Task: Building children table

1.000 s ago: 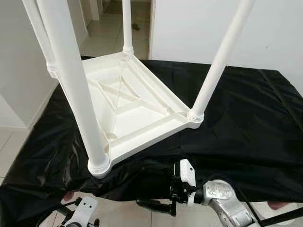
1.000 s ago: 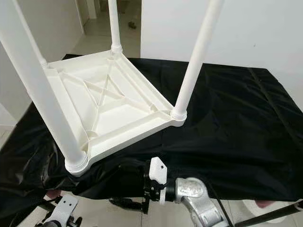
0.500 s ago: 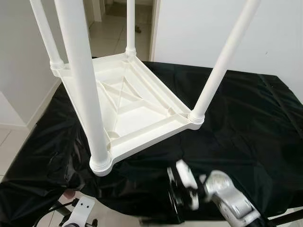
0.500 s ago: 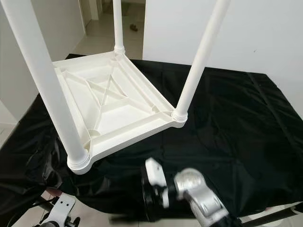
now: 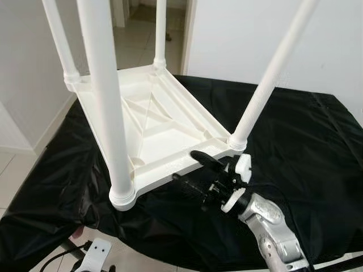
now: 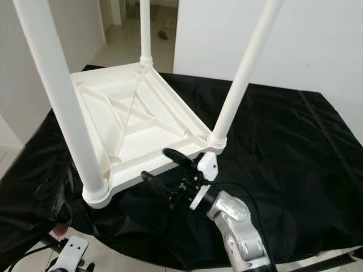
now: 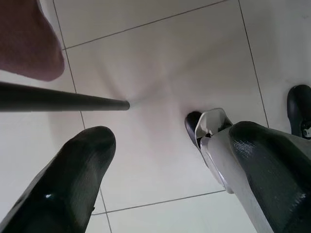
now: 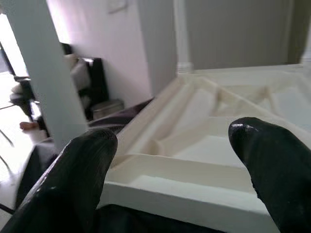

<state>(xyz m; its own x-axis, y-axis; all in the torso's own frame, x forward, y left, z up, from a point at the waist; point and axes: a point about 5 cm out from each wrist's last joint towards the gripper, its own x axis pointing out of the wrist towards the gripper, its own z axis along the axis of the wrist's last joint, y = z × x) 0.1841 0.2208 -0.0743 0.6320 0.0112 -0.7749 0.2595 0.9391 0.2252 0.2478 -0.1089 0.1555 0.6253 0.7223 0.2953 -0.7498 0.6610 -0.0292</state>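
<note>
- The children's table (image 5: pixel 153 122) lies upside down on a black cloth (image 5: pixel 306 147) that covers a work surface; the cloth is glossy and wrinkled, and it drapes over the near edge.
- The table is white moulded plastic. Its underside faces up, with a raised rim, straight ribs and a crossed pair of diagonal ribs in the middle.
- Four round, smooth legs stand up from ringed sockets at the table's corners: the near-left leg (image 5: pixel 108 102), the near-right leg (image 5: pixel 266 85), the far-left leg (image 5: pixel 59 39) and the far-right leg (image 5: pixel 160 31). All four are cut off by the top of the head views, so their ends cannot be seen.
- The right gripper (image 5: pixel 195 165) sits at the table's near rim, between the near-left and near-right legs, closer to the near-right one. Its two long black fingers are spread wide, side by side along the rim, and hold nothing. Whether either finger touches the plastic cannot be told.
- In the right wrist view, the rounded glossy black fingertips (image 8: pixel 80 165) frame the white rim and ribs, with a gap between them.
- The silver right arm (image 5: pixel 272 232) reaches over the cloth from the near side of the table; its white wrist housing is just beside the near-right leg's socket.
- The left gripper (image 7: pixel 160 165) hangs below the cloth's near edge over a pale tiled floor (image 7: pixel 160 63), fingers apart and empty. A thin dark rod (image 7: pixel 58 99) crosses that view; what it belongs to is unclear.
</note>
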